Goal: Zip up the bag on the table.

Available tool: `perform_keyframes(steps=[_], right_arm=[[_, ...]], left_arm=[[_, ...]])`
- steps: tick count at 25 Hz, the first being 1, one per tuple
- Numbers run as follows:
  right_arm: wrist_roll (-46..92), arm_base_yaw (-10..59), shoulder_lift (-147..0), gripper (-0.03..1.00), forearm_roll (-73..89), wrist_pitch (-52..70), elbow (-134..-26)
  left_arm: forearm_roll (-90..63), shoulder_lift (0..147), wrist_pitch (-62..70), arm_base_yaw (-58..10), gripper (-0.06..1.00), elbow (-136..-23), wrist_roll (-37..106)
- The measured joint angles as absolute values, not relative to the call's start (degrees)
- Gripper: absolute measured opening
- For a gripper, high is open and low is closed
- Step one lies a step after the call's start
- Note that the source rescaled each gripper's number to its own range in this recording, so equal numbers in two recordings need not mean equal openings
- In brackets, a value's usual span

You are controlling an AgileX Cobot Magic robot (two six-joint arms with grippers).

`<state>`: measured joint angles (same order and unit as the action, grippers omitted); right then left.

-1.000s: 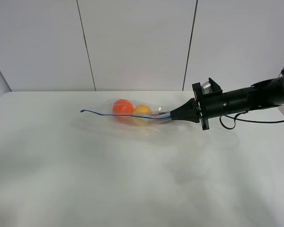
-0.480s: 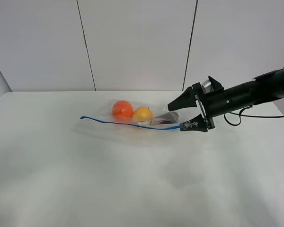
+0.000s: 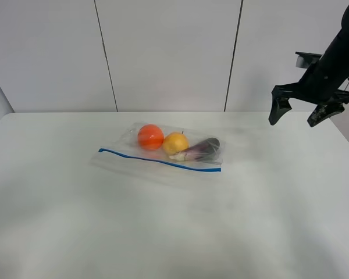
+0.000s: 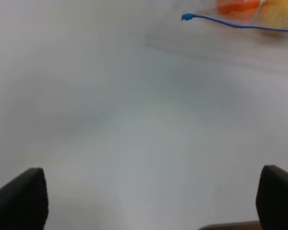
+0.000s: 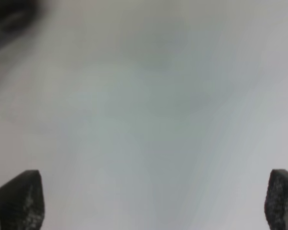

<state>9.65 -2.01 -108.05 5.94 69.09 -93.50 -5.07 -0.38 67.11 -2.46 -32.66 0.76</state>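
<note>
Exterior high: the bag (image 3: 163,152) is lying flat on the table (image 3: 174,232), just above frame centre, blue zipper strip (image 3: 160,160) along its near edge; orange ball (image 3: 150,136), yellow fruit (image 3: 175,143) and purple eggplant (image 3: 201,149) inside. Right gripper (image 3: 299,114) is hanging in the air at upper right, jaws spread, gripping nothing, well apart from the bag.

Left wrist: left gripper (image 4: 149,201) jaws spread wide over bare table; zipper end at top right.

Right wrist: blurred, fingers (image 5: 17,199) wide apart at bottom corners.
</note>
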Motion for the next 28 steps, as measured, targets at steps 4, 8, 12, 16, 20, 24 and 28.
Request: perform_keyframes(steps=[4, 8, 12, 16, 20, 24, 28], right_arm=[[8.20, -2.01, -105.92, 0.99, 3.29, 69.18, -92.92], [8.16, -2.01, -99.58, 1.00, 3.18, 69.18, -87.54], [8.02, -2.01, -89.52, 1.00, 3.29, 69.18, -76.93], [7.59, -2.01, -76.90, 1.00, 4.55, 69.24, -63.02], [6.70, -2.01, -63.57, 1.00, 5.60, 69.41, -49.08], [6.55, -2.01, -48.73, 1.00, 5.78, 67.74, -38.14], [6.53, -2.01, -33.58, 1.00, 6.02, 63.77, -31.72]], left_arm=[[-5.07, -0.38, 67.11, -2.46, 1.00, -32.66, 0.76], [-5.07, -0.38, 67.11, -2.46, 1.00, -32.66, 0.76], [-5.07, -0.38, 67.11, -2.46, 1.00, -32.66, 0.76], [-5.07, -0.38, 67.11, -2.46, 1.00, -32.66, 0.78], [-5.07, -0.38, 67.11, -2.46, 1.00, -32.66, 0.78], [-5.07, -0.38, 67.11, -2.46, 1.00, -32.66, 0.78], [-5.07, -0.38, 67.11, -2.46, 1.00, -32.66, 0.78]])
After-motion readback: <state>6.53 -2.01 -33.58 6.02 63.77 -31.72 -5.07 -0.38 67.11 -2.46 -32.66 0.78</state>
